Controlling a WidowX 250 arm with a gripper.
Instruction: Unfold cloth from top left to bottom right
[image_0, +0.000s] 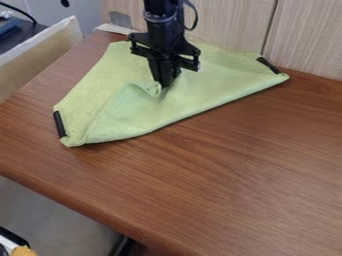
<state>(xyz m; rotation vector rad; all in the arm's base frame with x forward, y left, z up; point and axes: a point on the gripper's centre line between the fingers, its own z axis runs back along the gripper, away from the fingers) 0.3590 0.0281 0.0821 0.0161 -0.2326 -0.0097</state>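
We find claw (164, 86) closed on cloth (130, 117); should pinch catch both layers, we risk dragging, not unfolding.

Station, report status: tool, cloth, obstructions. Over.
Tool shut on cloth, mid-spread. Cloth still part-folded, gathered at the grip. Wood panelling close behind; no obstruction seen toward bottom right. Over.

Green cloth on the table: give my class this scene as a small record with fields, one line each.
surface: brown wooden table
item: green cloth
cloth state: partly folded, long front edge slanting from lower left to upper right
cloth ends: black strip at left, another black strip at right
gripper: fingers closed on a bunched bit near the cloth's middle
behind: pale wood panels
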